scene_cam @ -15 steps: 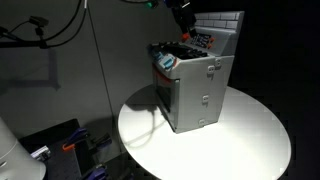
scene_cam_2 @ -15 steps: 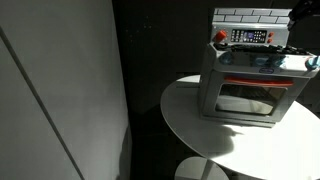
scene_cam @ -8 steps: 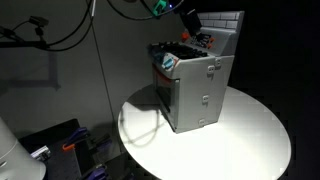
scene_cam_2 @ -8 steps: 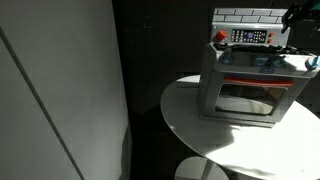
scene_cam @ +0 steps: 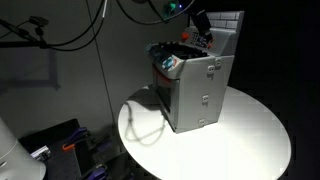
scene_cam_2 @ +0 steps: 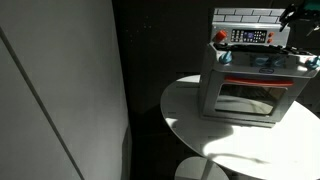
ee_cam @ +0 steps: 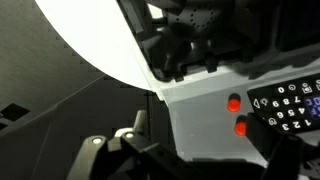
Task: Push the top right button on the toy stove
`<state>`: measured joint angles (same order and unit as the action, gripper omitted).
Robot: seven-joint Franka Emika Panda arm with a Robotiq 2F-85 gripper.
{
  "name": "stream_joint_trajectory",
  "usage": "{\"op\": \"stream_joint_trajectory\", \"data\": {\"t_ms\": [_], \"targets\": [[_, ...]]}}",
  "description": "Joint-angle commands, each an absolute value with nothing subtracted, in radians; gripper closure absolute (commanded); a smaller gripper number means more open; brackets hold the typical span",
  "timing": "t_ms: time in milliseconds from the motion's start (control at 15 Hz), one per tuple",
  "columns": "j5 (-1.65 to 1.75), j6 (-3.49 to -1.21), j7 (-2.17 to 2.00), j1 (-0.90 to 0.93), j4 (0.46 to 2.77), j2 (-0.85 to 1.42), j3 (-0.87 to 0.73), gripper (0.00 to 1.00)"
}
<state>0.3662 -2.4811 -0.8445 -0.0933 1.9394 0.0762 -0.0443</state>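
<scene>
The toy stove (scene_cam: 196, 85) is a silver-grey box with a grey tiled back panel; it stands on a round white table in both exterior views and also shows in the other exterior view (scene_cam_2: 252, 78). My gripper (scene_cam: 200, 20) hangs above the stove's top by the back panel, at the frame's upper right in an exterior view (scene_cam_2: 298, 12). In the wrist view the gripper (ee_cam: 215, 142) looks open and empty, its fingers apart at the bottom of the view. Two red buttons (ee_cam: 234, 102) sit beside a black control panel (ee_cam: 292, 105).
The round white table (scene_cam: 250, 135) carries the stove near its back edge. A grey wall panel (scene_cam_2: 60, 90) stands to one side. Cables (scene_cam: 60, 30) hang behind, and dark equipment (scene_cam: 60, 150) sits low beside the table.
My gripper has moved across the top of the stove toward the tiled back panel and dropped slightly. The stove has not moved.
</scene>
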Motion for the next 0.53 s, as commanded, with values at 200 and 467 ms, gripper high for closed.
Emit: {"op": "stream_joint_trajectory", "data": {"t_ms": [200, 467], "targets": [[0.368, -2.436, -0.879, -0.062, 1.846, 0.143, -0.089, 0.00], [0.357, -2.431, -0.877, -0.049, 1.821, 0.167, -0.101, 0.00]]}}
